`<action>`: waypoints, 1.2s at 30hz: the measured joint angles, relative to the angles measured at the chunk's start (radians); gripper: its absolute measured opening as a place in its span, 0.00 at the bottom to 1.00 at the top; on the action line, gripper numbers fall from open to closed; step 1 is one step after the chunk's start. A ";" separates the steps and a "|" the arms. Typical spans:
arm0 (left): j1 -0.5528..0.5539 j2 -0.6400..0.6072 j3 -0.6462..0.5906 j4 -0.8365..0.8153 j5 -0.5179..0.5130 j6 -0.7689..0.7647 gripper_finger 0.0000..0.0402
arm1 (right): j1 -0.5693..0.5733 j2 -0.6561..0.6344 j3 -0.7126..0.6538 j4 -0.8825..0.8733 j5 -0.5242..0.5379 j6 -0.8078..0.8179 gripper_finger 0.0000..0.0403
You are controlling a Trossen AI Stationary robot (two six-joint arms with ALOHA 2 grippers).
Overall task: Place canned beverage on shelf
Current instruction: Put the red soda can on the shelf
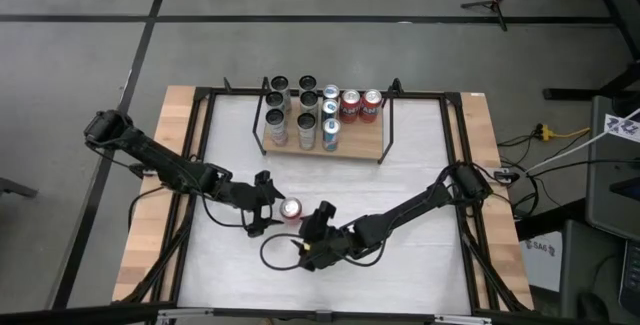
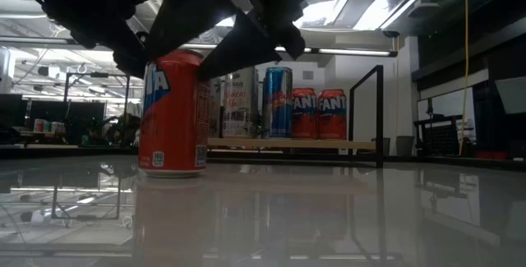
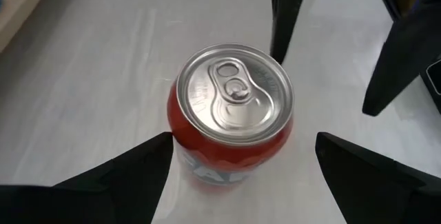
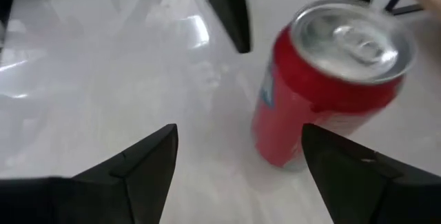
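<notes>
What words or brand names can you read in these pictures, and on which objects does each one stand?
"FANTA": on the two orange cans on the shelf, low view.
"TA": end of the name on the near red can; the rest is hidden.
The print on the tall blue can is too blurred to read.

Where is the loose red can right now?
In the high view, the red can stands upright on the white table, between both pincers, nearer than the shelf.
</notes>
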 joint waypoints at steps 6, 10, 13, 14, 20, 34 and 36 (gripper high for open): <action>-0.005 0.000 0.000 -0.002 0.001 -0.002 0.87 | -0.001 0.000 0.000 0.001 0.065 0.000 0.75; -0.005 0.000 0.000 -0.016 0.017 -0.006 0.87 | -0.010 0.000 0.000 0.000 0.070 0.000 0.75; -0.005 -0.001 0.000 -0.031 0.021 -0.034 0.87 | -0.016 0.000 0.000 -0.001 0.077 0.000 0.75; -0.005 -0.001 0.000 -0.039 0.022 -0.040 0.87 | -0.018 0.000 0.000 -0.002 0.078 0.000 0.75; -0.012 -0.001 0.000 -0.075 0.060 -0.069 0.87 | -0.030 0.001 0.000 -0.009 0.097 -0.001 0.75; -0.064 -0.001 0.000 -0.073 0.064 -0.139 0.87 | -0.064 0.001 0.000 -0.008 0.094 -0.008 0.75; -0.070 -0.001 0.000 -0.068 0.061 -0.141 0.87 | -0.068 0.001 0.000 -0.008 0.086 -0.024 0.75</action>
